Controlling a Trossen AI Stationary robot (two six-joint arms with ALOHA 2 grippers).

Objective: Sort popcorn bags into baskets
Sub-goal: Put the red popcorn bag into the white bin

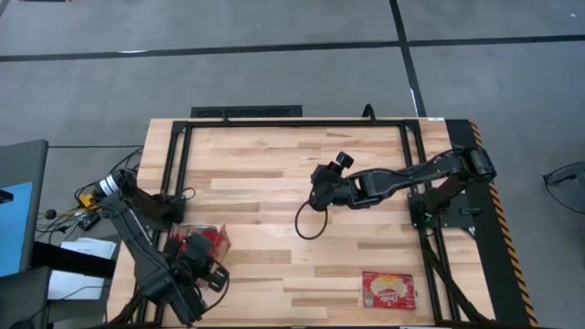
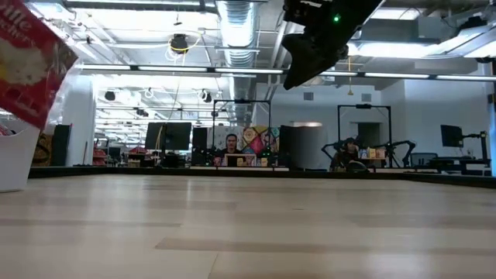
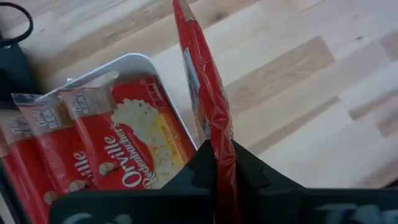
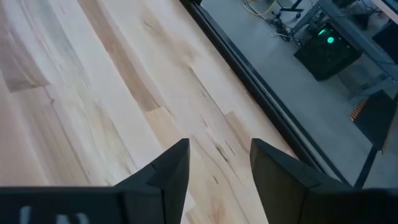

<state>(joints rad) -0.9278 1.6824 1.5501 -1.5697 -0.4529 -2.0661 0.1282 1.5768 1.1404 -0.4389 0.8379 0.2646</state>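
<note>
Pinched edge-on between the left gripper's (image 3: 216,171) dark fingers, a red popcorn bag (image 3: 202,87) stands upright in the left wrist view, just beside the rim of the white tray (image 3: 166,84). Inside the tray lie more Orville Redenbacher's packets (image 3: 134,146), overlapping one another.

From above, the left gripper (image 1: 194,265) sits at the table's near left corner over the red packets (image 1: 206,239). One lone bag (image 1: 387,290) lies flat near the right front edge, well apart from the tray. The right gripper (image 1: 322,187) hangs over bare wood near the table's middle (image 1: 265,174).

At table height, the held bag (image 2: 27,66) tilts above the tray's white wall (image 2: 15,159).

Past the right wrist, that claw (image 4: 217,168) is spread and holds nothing.

My judgement: the held bag hangs at the rim, not squarely over the tray. Released there, it could catch the edge and tip onto the table, or land on end against the stacked packets.
</note>
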